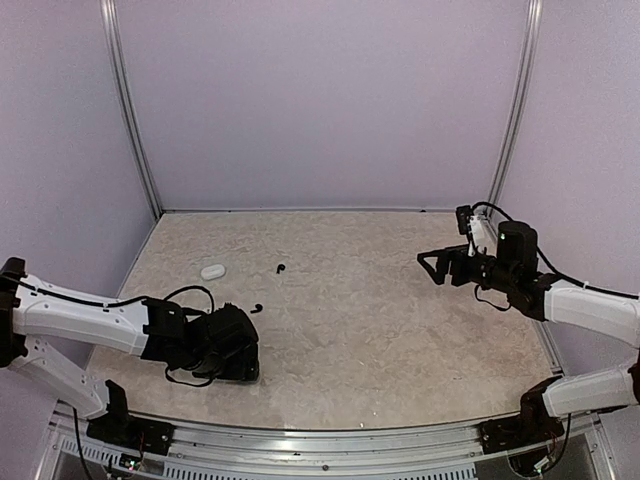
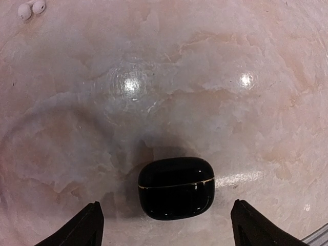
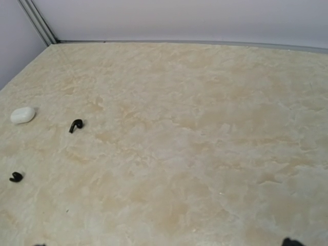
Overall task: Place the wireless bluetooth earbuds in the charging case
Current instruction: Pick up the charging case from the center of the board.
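Note:
A closed glossy black charging case (image 2: pixel 176 188) lies on the table between my left gripper's (image 2: pixel 166 231) wide-open fingers (image 2: pixel 88 226); nothing is held. In the top view the left gripper (image 1: pixel 238 352) sits low at the near left and hides that case. Two white earbuds (image 2: pixel 31 8) lie together at the far corner of the left wrist view. Two black earbuds lie apart on the table, one farther (image 1: pixel 280 268) (image 3: pixel 76 125) and one nearer (image 1: pixel 259 308) (image 3: pixel 16 177). My right gripper (image 1: pixel 432 266) (image 3: pixel 165 243) is open and empty, raised at the right.
A white oval case (image 1: pixel 212 271) (image 3: pixel 23 115) lies closed at the left of the table, beside the farther black earbud. Walls enclose the table on three sides, with metal posts (image 1: pixel 130 110) in the back corners.

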Tool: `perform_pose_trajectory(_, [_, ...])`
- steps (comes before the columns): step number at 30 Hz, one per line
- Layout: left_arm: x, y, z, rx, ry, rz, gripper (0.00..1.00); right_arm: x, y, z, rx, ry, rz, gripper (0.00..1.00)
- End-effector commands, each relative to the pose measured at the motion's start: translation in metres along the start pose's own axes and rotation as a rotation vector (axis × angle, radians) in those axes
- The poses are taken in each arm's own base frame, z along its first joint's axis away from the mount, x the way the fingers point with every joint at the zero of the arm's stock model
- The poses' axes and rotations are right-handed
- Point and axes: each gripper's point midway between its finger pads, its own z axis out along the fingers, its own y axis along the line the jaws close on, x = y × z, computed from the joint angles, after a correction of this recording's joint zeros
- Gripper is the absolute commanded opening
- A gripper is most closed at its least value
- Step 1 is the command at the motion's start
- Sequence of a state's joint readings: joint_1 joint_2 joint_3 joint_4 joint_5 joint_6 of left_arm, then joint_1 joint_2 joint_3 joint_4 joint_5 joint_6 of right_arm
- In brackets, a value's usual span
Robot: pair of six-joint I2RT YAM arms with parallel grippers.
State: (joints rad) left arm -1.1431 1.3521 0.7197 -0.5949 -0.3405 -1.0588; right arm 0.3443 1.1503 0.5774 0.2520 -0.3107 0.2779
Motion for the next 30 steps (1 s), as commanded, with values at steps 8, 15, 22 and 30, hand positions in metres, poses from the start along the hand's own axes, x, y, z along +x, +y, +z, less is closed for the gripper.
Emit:
perform_pose_trajectory(8, [0.009, -0.013, 0.019, -0.002, 0.037, 0.023, 0.78, -0.003, 0.009, 0.009, -0.047, 0.016, 0.0, 0.99])
perform_pose_trajectory(15, [0.008, -0.017, 0.031, -0.028, 0.047, 0.037, 0.72, -0.001, 0.012, 0.011, -0.068, 0.025, 0.005, 1.0])
perform_pose_trajectory(22, [0.002, -0.027, 0.039, -0.028, 0.037, 0.091, 0.59, 0.002, 0.013, 0.014, -0.079, 0.037, 0.006, 0.99])
perform_pose_trajectory(30, [-0.026, -0.09, 0.026, 0.141, -0.075, 0.181, 0.49, 0.006, 0.028, 0.009, -0.164, 0.043, 0.013, 0.99])
